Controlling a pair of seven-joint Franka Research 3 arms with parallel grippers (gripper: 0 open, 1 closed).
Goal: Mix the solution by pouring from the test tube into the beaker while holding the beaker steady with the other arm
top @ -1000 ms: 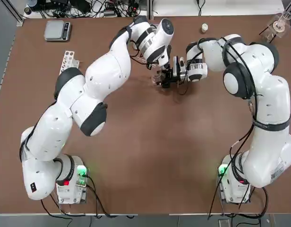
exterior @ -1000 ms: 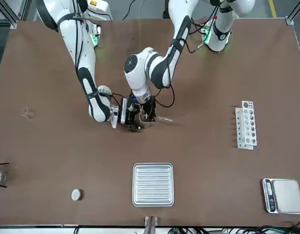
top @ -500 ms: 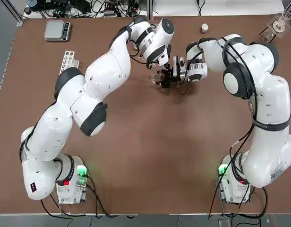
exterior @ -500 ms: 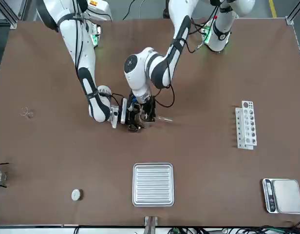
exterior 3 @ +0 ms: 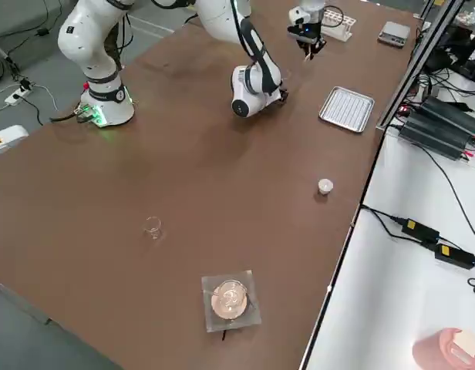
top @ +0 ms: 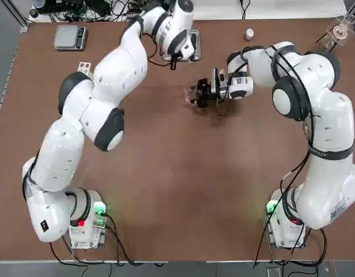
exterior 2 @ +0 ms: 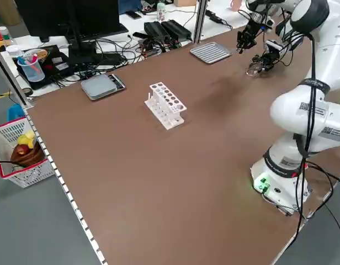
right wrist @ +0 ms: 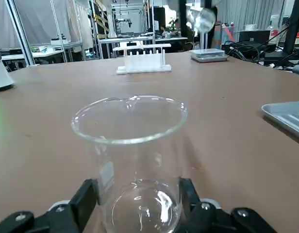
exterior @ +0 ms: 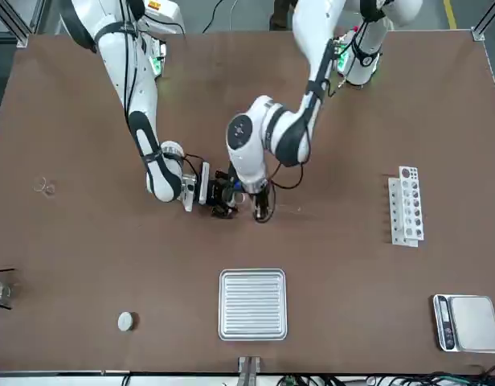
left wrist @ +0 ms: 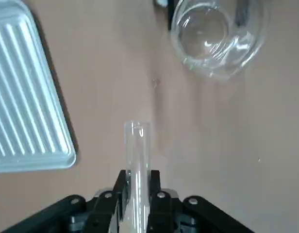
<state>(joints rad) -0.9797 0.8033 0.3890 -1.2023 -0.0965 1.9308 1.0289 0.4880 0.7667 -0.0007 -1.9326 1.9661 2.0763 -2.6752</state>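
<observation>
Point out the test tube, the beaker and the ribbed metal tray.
test tube [left wrist: 136, 165]: left wrist view, mid-length of the glass.
beaker [right wrist: 135, 170]: right wrist view, front of its clear wall.
ribbed metal tray [exterior: 252, 304]: front view, centre of its ribbed surface.

Brown tabletop [top: 177, 184] carrying a clear beaker [top: 194, 95] near the middle; ribbed metal tray [exterior: 252, 304] at the far edge, small scale [exterior: 466, 323] at a far corner, white tube rack [exterior: 407, 206] on the left side, small white round object [exterior: 126, 322], tiny glass vessel [exterior: 44, 186] and flask on a stand [exterior 3: 230, 299] on the right side
</observation>
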